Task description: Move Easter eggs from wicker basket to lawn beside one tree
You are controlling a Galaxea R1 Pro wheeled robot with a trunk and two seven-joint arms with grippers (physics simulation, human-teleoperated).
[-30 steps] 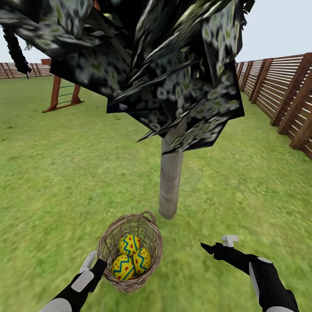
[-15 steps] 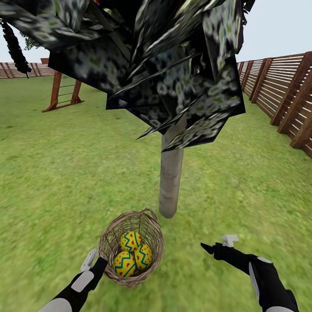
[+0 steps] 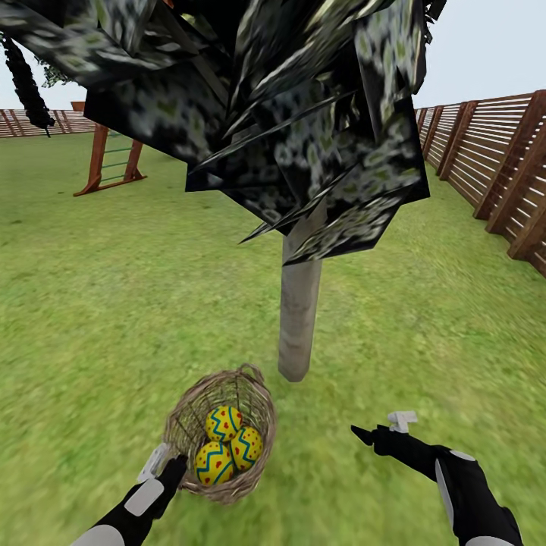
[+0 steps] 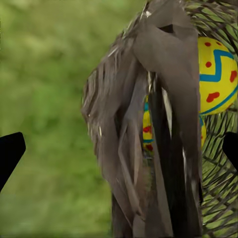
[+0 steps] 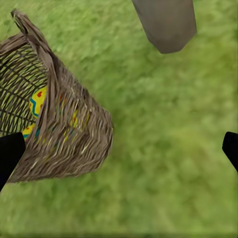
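The lawn [image 3: 91,303] carries the tree [image 3: 297,318], with the wicker basket [image 3: 220,436] just beside its trunk, tilted, all three Easter eggs [image 3: 225,446] inside. The basket looks light and stiff. The eggs seem smooth; grip one across its middle. The left tool [image 3: 161,461] is spread open around the basket's rim. The right tool [image 3: 379,428] hangs spread, empty.

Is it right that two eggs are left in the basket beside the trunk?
No, three eggs are in the basket, not two; the head view shows all three. The basket does sit beside the trunk.
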